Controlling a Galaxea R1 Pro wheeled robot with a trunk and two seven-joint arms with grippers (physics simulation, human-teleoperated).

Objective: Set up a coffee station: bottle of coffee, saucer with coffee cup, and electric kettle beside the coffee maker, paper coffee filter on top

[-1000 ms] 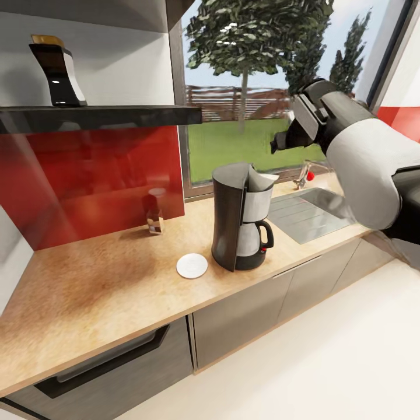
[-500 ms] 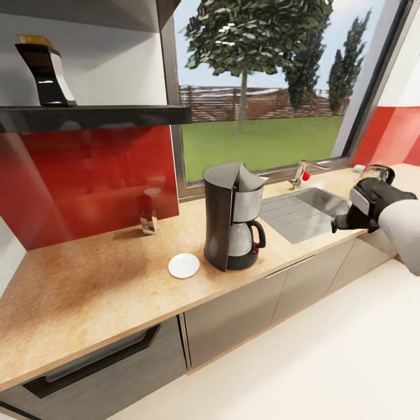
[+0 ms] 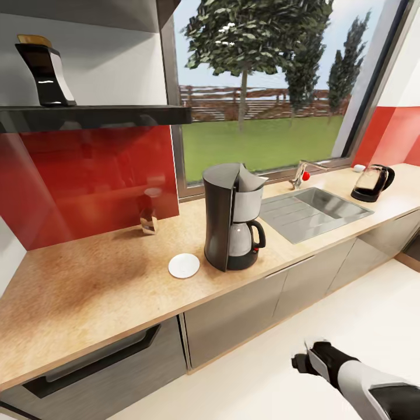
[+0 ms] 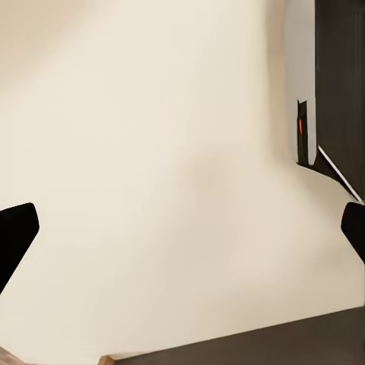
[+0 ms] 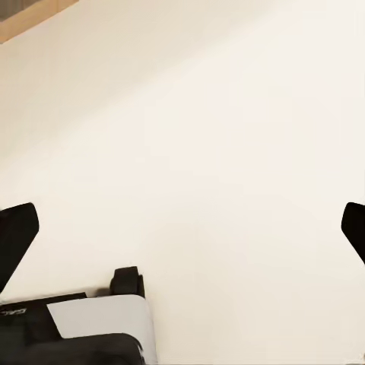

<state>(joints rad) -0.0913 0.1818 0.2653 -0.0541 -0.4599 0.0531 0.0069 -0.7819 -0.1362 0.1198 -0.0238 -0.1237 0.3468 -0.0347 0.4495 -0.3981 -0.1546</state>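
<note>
The tall black coffee maker (image 3: 230, 219) stands mid-countertop (image 3: 99, 291) with a pale paper coffee filter (image 3: 254, 178) poking out of its top. Just to its left lies the white saucer (image 3: 184, 265). The dark bottle of coffee (image 3: 45, 70) stands on the black kitchen shelf (image 3: 99, 115). Far right on the counter sits the electric kettle (image 3: 371, 182), with a tiny white coffee cup (image 3: 359, 168) beside it. My right gripper (image 3: 300, 361) hangs low over the floor in front of the cabinets. In the wrist views, both my right gripper (image 5: 182, 228) and left gripper (image 4: 182, 228) are open and empty over pale floor.
A steel sink (image 3: 318, 209) with a tap (image 3: 302, 172) lies between the coffee maker and the kettle. A small glass shaker (image 3: 150, 214) stands against the red backsplash (image 3: 87, 181). Grey cabinet fronts (image 3: 245, 315) run below the counter, with pale floor (image 3: 245, 385) before them.
My right arm has swung down from above the sink to low over the floor, uncovering the kettle. The counter's things have not moved.
</note>
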